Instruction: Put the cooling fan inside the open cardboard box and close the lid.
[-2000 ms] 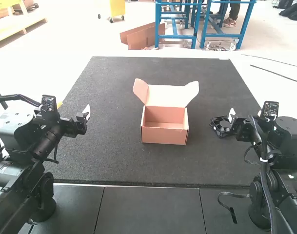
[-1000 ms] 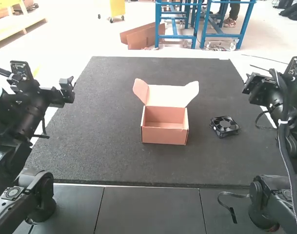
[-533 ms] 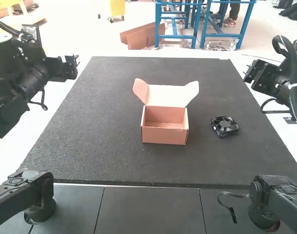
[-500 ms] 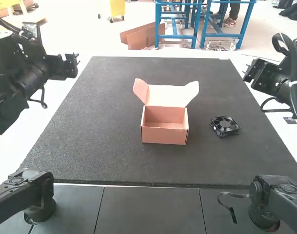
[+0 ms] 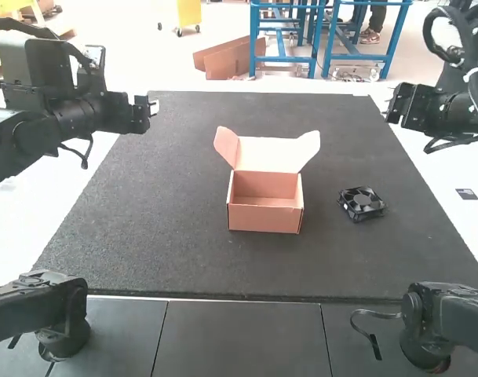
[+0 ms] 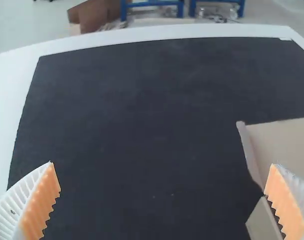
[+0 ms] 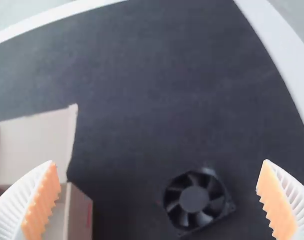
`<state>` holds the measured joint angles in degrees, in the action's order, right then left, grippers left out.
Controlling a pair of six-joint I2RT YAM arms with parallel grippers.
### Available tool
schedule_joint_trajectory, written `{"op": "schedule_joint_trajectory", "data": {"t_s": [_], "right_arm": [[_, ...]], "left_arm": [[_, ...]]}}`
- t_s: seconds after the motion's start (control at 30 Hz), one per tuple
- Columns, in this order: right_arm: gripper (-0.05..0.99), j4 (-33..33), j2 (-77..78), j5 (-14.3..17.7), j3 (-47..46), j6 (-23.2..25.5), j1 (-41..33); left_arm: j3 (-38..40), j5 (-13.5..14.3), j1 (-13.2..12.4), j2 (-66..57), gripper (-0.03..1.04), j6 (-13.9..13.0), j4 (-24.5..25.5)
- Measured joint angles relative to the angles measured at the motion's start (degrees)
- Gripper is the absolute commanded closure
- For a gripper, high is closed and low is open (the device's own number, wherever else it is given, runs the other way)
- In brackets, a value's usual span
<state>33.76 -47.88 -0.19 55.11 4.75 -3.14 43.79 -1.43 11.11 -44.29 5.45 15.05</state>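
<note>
Two grippers are standing with their jaws spread wide, and neither is holding anything. The right gripper is looking down at the cooling fan, which is lying below and roughly midway between its orange pads. The fan is lying flat to the right of the cardboard box, near its right wall but not touching it. Its housing is square, so no long axis is governing the grasp; its edges are turned at an angle to the box walls.

The right gripper is hanging high, to the right of the box and behind it, and the right arm is judged the nearer one. The left gripper is hanging to the left of the box and behind it.

The box is sitting open, with its lid standing up at the back. The black mat is showing all around the fan, which is probably giving the fingers room to straddle it.
</note>
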Motion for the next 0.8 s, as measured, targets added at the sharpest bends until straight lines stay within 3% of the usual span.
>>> {"op": "schedule_joint_trajectory", "data": {"t_s": [0.2,0.37,0.6,0.8], "right_arm": [[0.03,3.7,-3.7,0.0,2.9,-5.9,0.0],[0.03,7.5,-7.6,0.0,4.7,-9.5,0.0],[0.03,8.2,-15.7,0.0,4.7,-13.9,0.8],[0.03,8.0,-23.6,0.0,5.1,-16.7,5.7]], "left_arm": [[1.8,-0.3,6.3,0.0,0.04,0.4,3.9],[1.8,-0.3,9.6,0.0,0.04,0.9,6.0],[1.8,-0.3,10.0,0.0,0.04,1.1,9.0],[1.9,-0.3,10.1,-0.1,0.04,1.3,9.7]]}}
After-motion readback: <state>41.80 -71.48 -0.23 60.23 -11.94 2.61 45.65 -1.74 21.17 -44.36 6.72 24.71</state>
